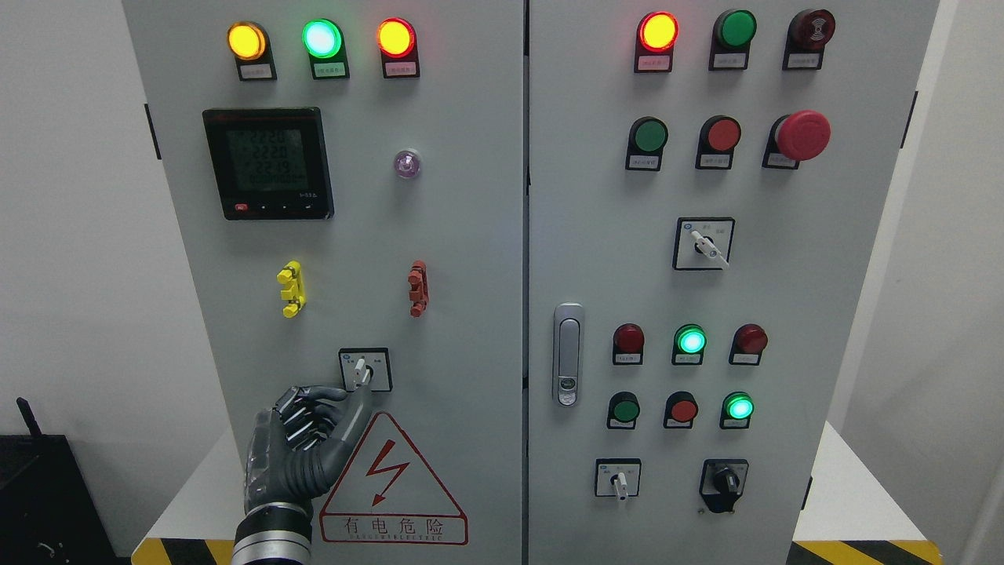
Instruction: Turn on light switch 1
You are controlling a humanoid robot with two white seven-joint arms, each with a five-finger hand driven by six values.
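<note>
Left hand (302, 447), fingers (310, 412) curled and grasping nothing, thumb tip touching white lever of rotary switch (365, 369) on grey cabinet door (455, 259).

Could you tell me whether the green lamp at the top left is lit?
Lit: the green lamp glows bright with a pale centre.

Dark grey left hand (302, 447) with glossy, segmented fingers (302, 416) showing pale highlights; ribbed silver-and-black metal cuff (271, 537) at the wrist, ringed in bands.
</note>
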